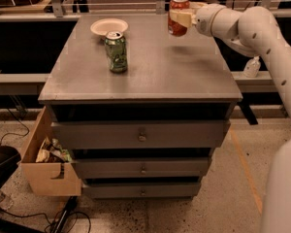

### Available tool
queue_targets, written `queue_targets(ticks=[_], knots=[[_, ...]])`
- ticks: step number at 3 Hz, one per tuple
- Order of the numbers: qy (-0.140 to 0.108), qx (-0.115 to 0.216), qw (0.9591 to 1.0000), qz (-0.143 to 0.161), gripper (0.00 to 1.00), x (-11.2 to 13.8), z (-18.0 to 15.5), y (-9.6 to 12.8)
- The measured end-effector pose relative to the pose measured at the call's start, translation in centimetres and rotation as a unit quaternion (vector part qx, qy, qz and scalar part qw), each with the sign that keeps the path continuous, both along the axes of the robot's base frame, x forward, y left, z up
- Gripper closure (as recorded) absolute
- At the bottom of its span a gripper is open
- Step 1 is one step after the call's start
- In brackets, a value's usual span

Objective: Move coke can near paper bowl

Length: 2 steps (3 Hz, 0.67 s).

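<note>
The red coke can (177, 14) with a silver top is held upright in my gripper (183, 17), lifted a little above the grey cabinet top (150, 67) at its far right. The gripper is shut on the can, and my white arm reaches in from the right. The white paper bowl (109, 26) sits at the far left of the top, well to the left of the can.
A green can (116, 51) stands upright just in front of the bowl. The cabinet has several drawers below; a wooden box (48, 166) with wrappers hangs at its lower left. A rail runs behind the cabinet. Cables lie on the floor.
</note>
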State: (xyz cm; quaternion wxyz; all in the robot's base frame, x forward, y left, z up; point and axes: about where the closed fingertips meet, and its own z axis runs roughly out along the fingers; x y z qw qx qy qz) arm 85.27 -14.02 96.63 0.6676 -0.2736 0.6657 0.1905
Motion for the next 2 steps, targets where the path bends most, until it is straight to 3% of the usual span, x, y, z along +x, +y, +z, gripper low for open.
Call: queue_targets(ticks=[2], knots=[[-0.003, -0.069, 0.9964, -0.049, 1.00, 6.1, 0.0, 3.3]])
